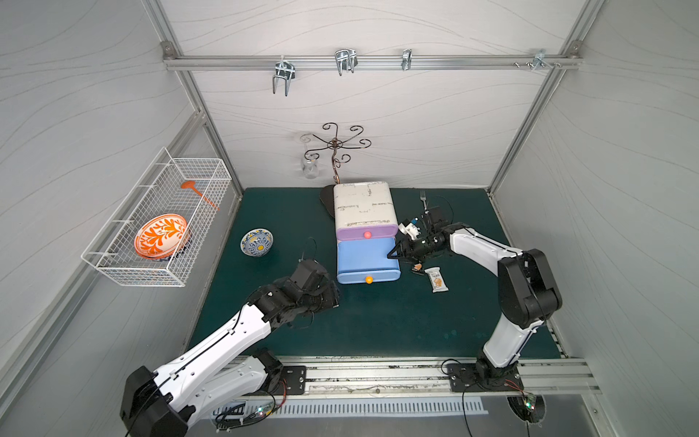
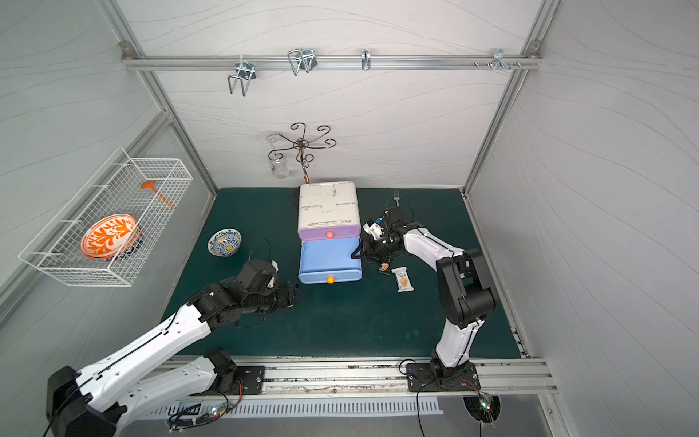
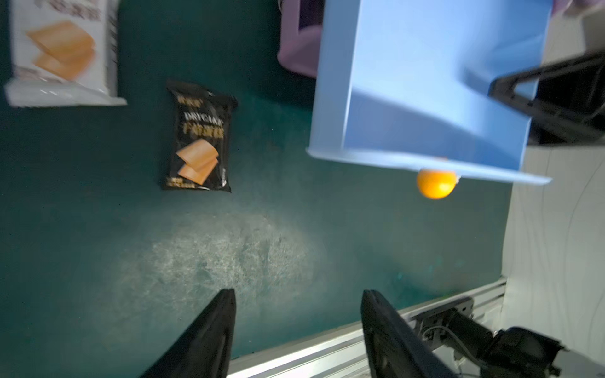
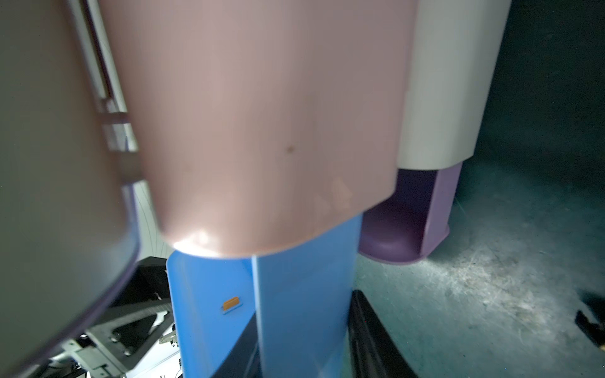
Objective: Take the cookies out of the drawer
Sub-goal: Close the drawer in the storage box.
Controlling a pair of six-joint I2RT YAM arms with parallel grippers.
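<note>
Judging progress from the bench (image 1: 378, 321) downward, we rate the task nearly complete. The drawer unit (image 1: 363, 204) has its blue drawer (image 1: 363, 257) pulled well out, with no packet visible inside; the purple drawer (image 1: 365, 234) hides its contents. The right pincer (image 1: 393, 254) sits narrowed astride the blue drawer's side wall, apparently clamping it; the left pincer (image 3: 298, 293) hangs wide and empty. Just beside the blue drawer, on the bench, lie a white cookie packet (image 1: 437, 280) and a black cookie packet (image 3: 198, 137)

Dark green felt-topped table (image 1: 378, 325). At frame centre, white plastic cabinet (image 1: 363, 206) with blue drawer (image 1: 367, 261) pulled out. Left: blue-and-yellow patterned ceramic bowl (image 1: 257, 242). Right: white wrapped cookie packet (image 1: 436, 279), with black wrapped cookie packet (image 3: 198, 137) between it and the drawer. Upper right: metal fork (image 1: 423, 198).
</note>
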